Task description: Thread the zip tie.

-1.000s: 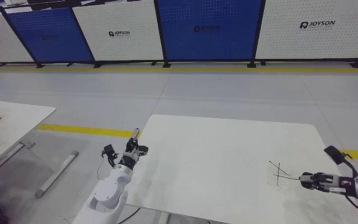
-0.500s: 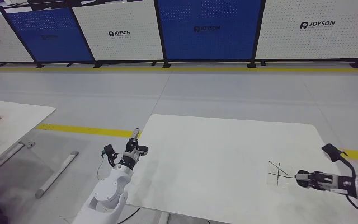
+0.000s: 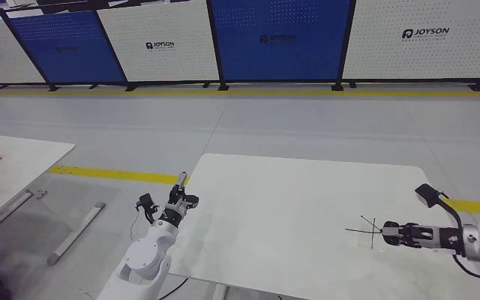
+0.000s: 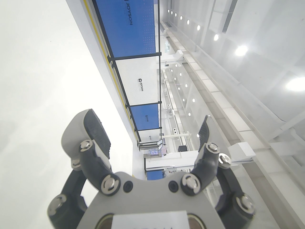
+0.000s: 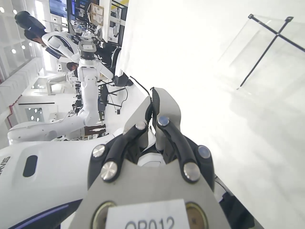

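**Right gripper [image 5: 152,96] clamped on a thin black plastic zip tie [image 5: 140,85]**
Near the white table's [image 3: 285,217] right edge, a clear plastic tray [image 5: 247,55] holds two crossed black ties [image 5: 277,35]; left gripper [image 4: 152,125], at the left edge, jaws spread wide, empty.

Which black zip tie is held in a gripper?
The thin black zip tie clamped in the right gripper, jutting over the white table; the other two zip ties lie crossed on the clear plastic tray.

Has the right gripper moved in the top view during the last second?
Yes. The right gripper has moved toward the middle of the table, closer to the crossed zip ties; the zip tie it holds now reaches past them.
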`<act>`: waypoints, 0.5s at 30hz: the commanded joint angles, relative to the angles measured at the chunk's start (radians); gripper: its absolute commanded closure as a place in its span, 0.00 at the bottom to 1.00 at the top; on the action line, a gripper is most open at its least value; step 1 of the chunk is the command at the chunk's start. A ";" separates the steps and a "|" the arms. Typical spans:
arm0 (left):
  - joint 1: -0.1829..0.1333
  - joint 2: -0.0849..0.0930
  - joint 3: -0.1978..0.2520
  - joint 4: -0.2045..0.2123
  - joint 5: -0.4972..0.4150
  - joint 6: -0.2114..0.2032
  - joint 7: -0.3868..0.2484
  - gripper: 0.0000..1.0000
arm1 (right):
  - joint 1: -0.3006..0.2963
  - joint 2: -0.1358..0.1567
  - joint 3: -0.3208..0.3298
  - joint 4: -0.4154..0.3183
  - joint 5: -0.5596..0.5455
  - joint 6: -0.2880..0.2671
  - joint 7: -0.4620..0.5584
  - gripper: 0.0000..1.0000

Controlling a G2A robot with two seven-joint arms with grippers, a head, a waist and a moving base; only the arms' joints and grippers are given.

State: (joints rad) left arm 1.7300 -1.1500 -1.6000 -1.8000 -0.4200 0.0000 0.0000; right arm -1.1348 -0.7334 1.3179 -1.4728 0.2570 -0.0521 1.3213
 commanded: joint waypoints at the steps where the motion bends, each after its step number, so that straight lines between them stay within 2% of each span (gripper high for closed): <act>1: 0.000 0.000 0.000 0.000 0.000 0.000 0.000 0.00 | 0.000 0.000 0.000 0.000 0.000 0.000 0.000 1.00; 12: 0.000 0.000 0.000 0.000 0.000 0.000 0.000 0.00 | -0.001 0.000 0.000 -0.002 0.000 -0.001 -0.007 1.00; 15: 0.000 0.000 0.000 0.000 0.000 0.000 0.000 0.00 | -0.018 0.000 0.016 -0.046 -0.014 -0.029 -0.065 1.00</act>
State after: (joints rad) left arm 1.7300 -1.1500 -1.6000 -1.8000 -0.4200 0.0000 0.0000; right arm -1.1487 -0.7336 1.3278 -1.5043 0.2445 -0.0691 1.2716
